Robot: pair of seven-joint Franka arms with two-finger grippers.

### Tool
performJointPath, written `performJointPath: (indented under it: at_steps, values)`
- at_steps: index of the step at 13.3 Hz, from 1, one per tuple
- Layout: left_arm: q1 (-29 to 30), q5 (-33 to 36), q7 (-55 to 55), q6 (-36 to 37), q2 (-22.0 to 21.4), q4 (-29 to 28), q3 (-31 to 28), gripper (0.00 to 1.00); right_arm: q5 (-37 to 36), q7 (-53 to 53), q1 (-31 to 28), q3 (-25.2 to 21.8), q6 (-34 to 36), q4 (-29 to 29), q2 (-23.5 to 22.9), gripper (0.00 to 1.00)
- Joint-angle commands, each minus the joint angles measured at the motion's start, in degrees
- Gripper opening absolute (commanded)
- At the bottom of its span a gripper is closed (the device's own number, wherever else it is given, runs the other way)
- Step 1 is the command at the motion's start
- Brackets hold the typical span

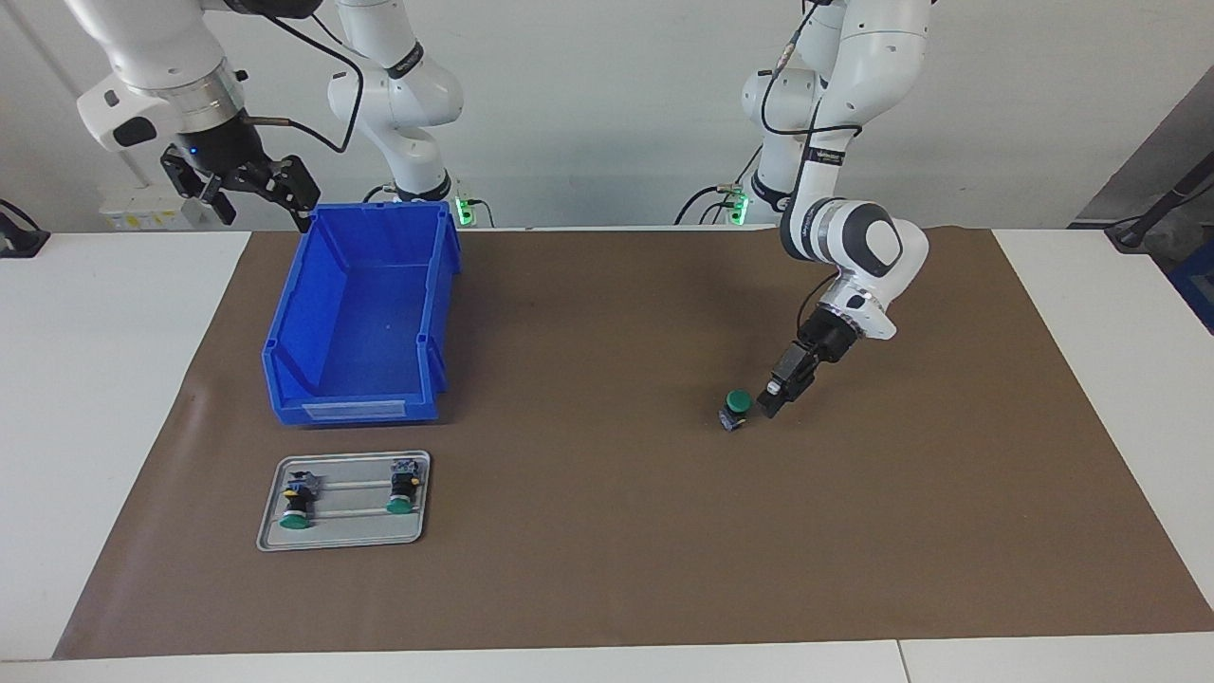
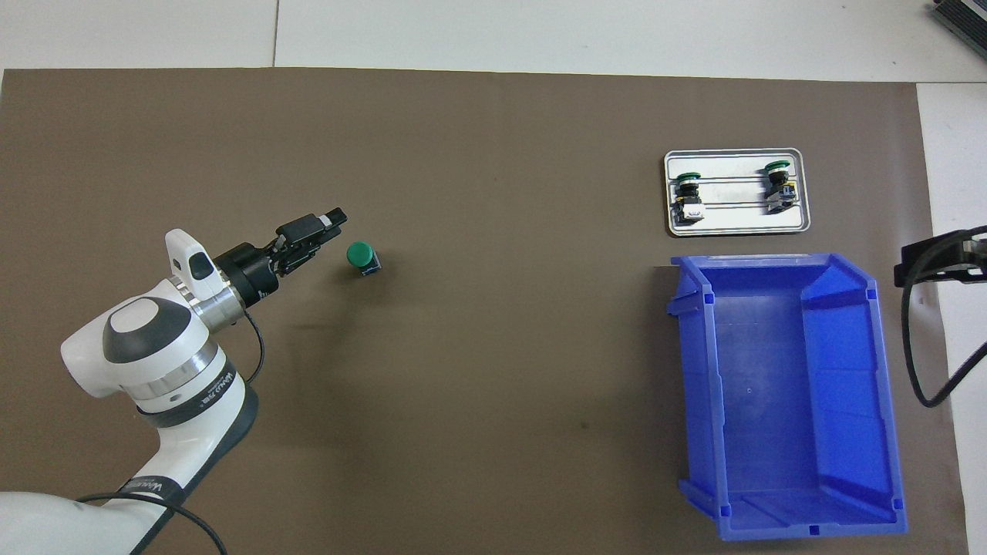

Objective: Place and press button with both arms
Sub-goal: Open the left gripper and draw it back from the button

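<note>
Seemed a light, stiff button (image 1: 736, 410), best pinched by the black body. Couldn't tell left fingers (image 1: 770, 406) beside it apart or together; saw right fingers (image 1: 302, 194) spread, idle above the bin (image 1: 360, 313).

No readable text, small lettering on left arm (image 2: 150, 486) illegible

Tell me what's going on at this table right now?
The left gripper is low beside a green-capped button that stands cap-up on the brown mat, apart from it and not holding it. Two more buttons lie on a small metal tray at the right arm's end, with an empty blue bin between the tray and the robots. The right gripper waits open, raised beside the bin's corner.
</note>
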State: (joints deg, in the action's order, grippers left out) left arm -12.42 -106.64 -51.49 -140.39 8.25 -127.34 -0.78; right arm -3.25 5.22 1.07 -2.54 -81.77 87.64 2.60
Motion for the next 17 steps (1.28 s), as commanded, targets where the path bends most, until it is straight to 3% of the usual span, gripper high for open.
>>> performJointPath:
  at_steps: [1, 3, 4, 12, 14, 17]
  values:
    - [-0.77, 14.11, 8.39, -1.91, -0.25, 3.22, -0.01, 0.27, 1.23, -0.38, -0.89, 0.61, 0.82, -0.72, -0.14, 1.0]
    - [-0.51, 24.68, 13.24, -1.03, -0.16, 5.07, -0.01, 0.04, 1.23, -0.38, -0.89, 0.52, 0.82, -0.72, -0.14, 1.0]
    - [-0.5, 27.86, 14.3, -0.59, -0.25, 5.25, -0.01, 0.0, 1.23, -0.38, -0.89, 0.61, 0.82, -0.63, -0.14, 1.0]
    - [1.52, 56.94, 19.83, 9.77, 1.68, 13.68, -0.62, 0.0, 1.23, -0.38, -0.89, 0.61, 0.82, -0.72, -0.14, 1.0]
    - [0.91, 66.07, 24.39, 9.96, 2.99, 15.71, -0.62, 0.0, 1.23, -0.38, -0.89, 0.61, 0.82, -0.72, -0.14, 1.0]
    - [-0.93, 73.31, 27.66, 9.78, 3.61, 16.94, -0.62, 0.0, 1.23, -0.38, -0.89, 0.52, 0.82, -0.72, -0.14, 1.0]
